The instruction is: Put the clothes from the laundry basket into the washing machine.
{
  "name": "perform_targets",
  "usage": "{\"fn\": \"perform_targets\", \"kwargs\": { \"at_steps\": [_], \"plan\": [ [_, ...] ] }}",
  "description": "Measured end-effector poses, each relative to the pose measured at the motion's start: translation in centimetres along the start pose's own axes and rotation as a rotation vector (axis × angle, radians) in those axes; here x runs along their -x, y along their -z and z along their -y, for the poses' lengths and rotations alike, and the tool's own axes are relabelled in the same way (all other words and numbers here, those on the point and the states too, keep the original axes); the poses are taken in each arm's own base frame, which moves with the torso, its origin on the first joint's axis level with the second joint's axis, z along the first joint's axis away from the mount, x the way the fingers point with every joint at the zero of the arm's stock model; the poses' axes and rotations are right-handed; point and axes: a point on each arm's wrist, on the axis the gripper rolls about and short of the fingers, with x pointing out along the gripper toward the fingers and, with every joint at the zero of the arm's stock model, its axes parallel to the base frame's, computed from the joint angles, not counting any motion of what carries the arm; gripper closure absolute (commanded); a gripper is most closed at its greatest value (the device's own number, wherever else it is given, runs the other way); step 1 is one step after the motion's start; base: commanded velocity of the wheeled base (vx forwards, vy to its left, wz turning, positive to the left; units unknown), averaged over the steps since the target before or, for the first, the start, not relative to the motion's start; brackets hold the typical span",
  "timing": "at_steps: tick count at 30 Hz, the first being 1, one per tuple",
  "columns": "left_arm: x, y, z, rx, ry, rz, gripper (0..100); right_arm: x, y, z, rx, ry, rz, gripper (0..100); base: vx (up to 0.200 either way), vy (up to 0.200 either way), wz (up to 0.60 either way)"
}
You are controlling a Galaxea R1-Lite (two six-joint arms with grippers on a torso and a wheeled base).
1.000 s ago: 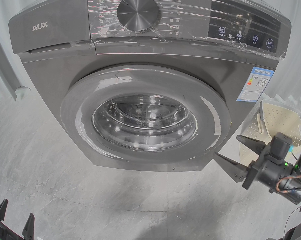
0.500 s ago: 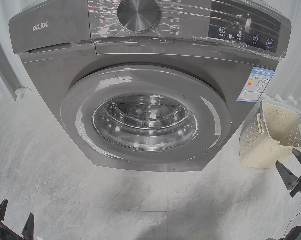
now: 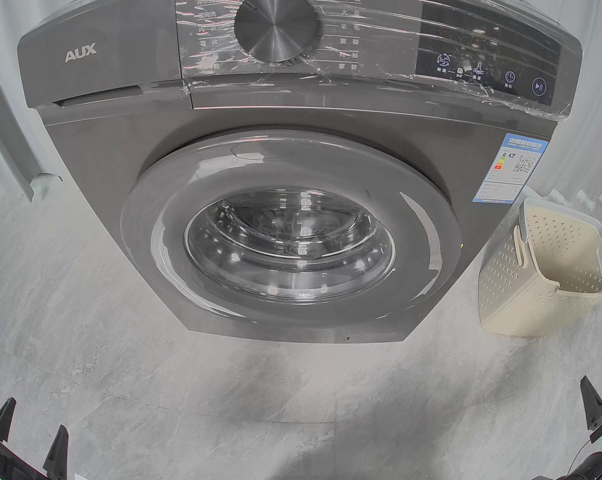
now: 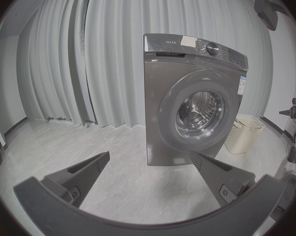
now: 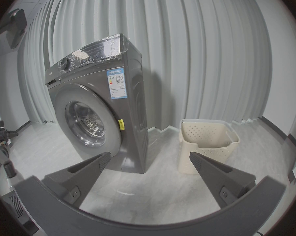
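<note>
Washing machine (image 3: 294,135) door (image 3: 291,241) was found shut; laundry basket (image 3: 548,288) was set on floor (image 3: 248,395) just beside machine's R side, prob. for short transfers. L gripper (image 4: 149,153) & R gripper (image 5: 148,154) were held low, spread, nothing grasped, only L judged parked, R was moving.

grey marble floor (image 3: 181,381), pleated curtains (image 4: 115,49) (pale)

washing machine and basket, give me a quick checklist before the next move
1. The washing machine door open for loading: not ok, it is shut.
2. Any clothes in the laundry basket: cannot tell; the inner walls in sight are bare, the bottom is hidden.
3. Basket upright: ok.
4. The left gripper open and holding nothing: ok.
5. The right gripper open and holding nothing: ok.
</note>
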Motion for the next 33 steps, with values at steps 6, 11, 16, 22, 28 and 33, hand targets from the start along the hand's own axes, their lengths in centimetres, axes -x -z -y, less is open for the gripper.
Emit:
{"fn": "perform_targets", "kwargs": {
  "at_steps": [6,11,16,22,28,33],
  "plan": [
    [0.0,0.0,0.0,0.001,0.0,0.0,0,1.3,1.6,0.0,0.027,0.068,-0.014,0,0.0,0.0,0.0],
    [0.0,0.0,0.0,0.003,-0.001,0.0,0,1.7,1.7,-0.1,0.029,0.093,0.03,0,0.0,0.0,0.0],
    [0.0,0.0,0.0,0.005,-0.001,0.0,0,1.9,2.1,0.0,-0.003,0.117,0.014,0,0.0,0.0,0.0],
    [0.0,0.0,0.0,0.007,-0.003,0.0,0,1.9,2.3,0.0,-0.01,0.106,0.006,0,0.0,0.0,0.0],
    [0.0,0.0,0.0,0.01,-0.004,0.0,0,1.9,2.5,-0.1,0.03,0.085,-0.007,0,0.0,0.0,0.0],
    [0.0,0.0,0.0,0.01,-0.004,0.0,0,1.9,2.5,-0.1,0.036,0.078,-0.008,0,0.0,0.0,0.0]
  ]
}}
